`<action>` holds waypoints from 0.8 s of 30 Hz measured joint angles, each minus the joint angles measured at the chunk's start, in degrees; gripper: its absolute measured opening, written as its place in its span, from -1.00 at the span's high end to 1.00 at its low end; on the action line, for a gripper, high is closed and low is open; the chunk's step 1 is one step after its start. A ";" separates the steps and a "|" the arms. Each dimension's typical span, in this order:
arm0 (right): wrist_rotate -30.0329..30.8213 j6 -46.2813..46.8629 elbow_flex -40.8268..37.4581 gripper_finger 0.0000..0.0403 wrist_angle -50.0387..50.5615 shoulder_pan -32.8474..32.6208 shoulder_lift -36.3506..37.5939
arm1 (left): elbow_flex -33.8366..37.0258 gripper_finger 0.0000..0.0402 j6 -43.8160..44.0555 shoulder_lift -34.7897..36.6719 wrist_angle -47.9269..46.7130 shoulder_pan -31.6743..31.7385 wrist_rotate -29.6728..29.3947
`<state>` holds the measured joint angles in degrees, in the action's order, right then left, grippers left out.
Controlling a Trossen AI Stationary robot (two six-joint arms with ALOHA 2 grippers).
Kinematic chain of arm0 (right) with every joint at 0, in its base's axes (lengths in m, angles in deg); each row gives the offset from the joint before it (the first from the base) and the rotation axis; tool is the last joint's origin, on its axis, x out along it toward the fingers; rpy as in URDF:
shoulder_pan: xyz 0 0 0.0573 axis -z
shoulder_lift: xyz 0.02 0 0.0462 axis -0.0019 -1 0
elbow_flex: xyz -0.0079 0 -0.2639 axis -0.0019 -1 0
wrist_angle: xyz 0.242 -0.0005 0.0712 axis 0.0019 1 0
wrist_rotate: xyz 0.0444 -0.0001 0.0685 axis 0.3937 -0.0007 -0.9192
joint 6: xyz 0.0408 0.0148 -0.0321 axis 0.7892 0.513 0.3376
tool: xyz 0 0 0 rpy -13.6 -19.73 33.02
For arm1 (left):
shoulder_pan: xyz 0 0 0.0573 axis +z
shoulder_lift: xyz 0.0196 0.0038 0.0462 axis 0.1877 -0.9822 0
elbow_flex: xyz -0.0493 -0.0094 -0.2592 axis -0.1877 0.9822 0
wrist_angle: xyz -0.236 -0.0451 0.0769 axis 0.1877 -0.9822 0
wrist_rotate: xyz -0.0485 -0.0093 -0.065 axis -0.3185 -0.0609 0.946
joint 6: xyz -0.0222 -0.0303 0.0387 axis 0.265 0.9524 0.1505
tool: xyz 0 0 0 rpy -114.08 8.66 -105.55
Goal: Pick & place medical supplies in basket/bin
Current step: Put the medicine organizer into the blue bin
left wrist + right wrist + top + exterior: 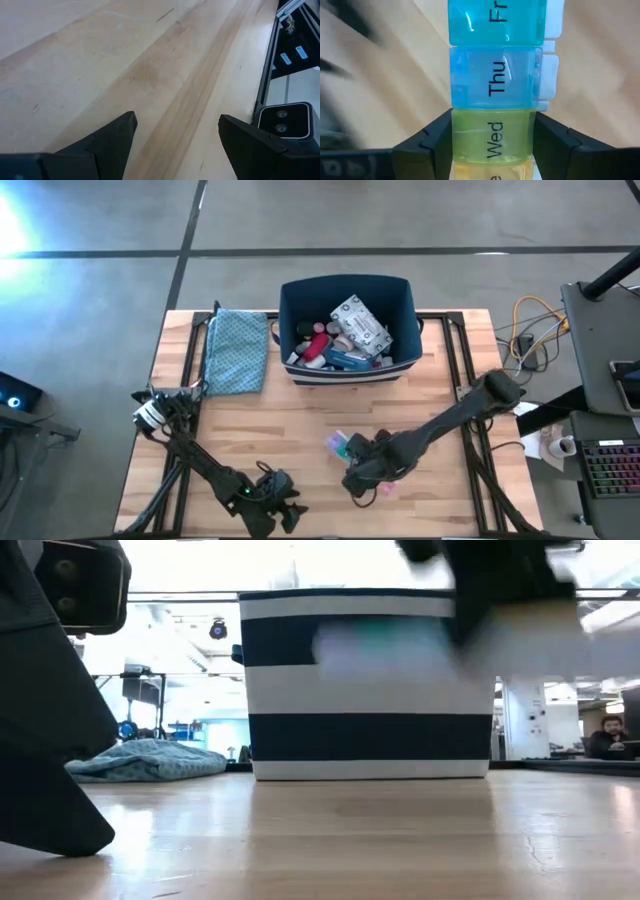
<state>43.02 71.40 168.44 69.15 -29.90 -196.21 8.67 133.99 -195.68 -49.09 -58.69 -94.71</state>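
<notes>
right gripper [493, 145] clamped on pill organiser [497, 75] at the green "Wed" box, fingers touching both sides, lower centre of the high view | left gripper [175, 140] fingers apart over bare table [100, 60], bottom left-centre | bin [300, 300] upper centre, supplies [358, 325] inside | cloth [237, 350] left of bin
</notes>
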 joint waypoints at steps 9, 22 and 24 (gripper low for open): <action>36.52 -13.05 12.92 -0.07 0.98 1.47 17.87 | 0.00 -0.35 0.26 0.00 0.46 -0.36 -3.15; 24.27 -50.19 18.94 -0.03 6.43 40.83 22.69 | 0.18 -0.35 9.67 -0.29 5.07 -0.26 -15.39; 18.86 -52.59 18.54 -0.05 9.82 45.10 20.58 | 0.41 -0.35 10.59 -0.35 4.61 0.37 -18.90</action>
<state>61.88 18.81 186.98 78.97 15.20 -175.63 9.08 144.58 -196.03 -44.48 -58.31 -113.61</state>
